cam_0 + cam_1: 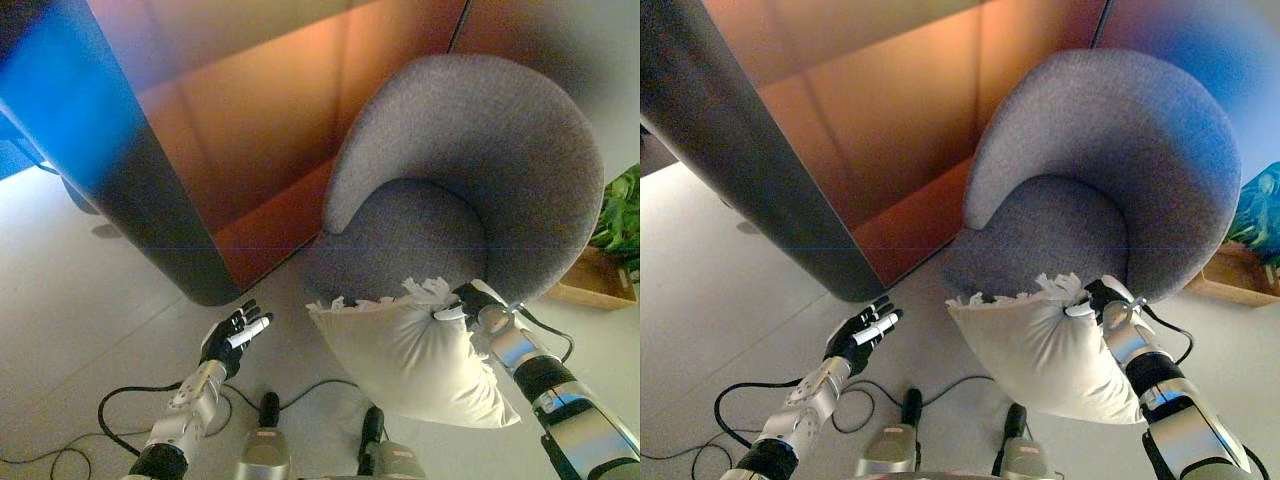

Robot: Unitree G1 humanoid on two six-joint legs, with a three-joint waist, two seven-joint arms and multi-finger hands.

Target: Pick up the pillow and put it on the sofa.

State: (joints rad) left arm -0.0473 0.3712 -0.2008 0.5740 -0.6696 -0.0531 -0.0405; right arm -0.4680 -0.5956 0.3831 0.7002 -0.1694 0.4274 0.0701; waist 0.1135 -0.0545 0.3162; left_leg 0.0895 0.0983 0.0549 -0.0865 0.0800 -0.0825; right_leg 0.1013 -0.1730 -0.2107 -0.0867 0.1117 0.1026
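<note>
White pillow (410, 355) — right hand (468, 300) fingers buried in its fringe.

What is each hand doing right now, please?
Left hand: open, holding nothing, raised over the floor.
Right hand: shut on the pillow, gripping its fringed top edge in front of the grey chair.

You're looking at a lounge or office lobby: a round grey upholstered tub chair (480, 190) at 1 o'clock, warm wood wall panels (260, 120) at 12, a pale smooth floor (80, 290), and a potted plant in a wooden box (600, 275) at 3.
</note>
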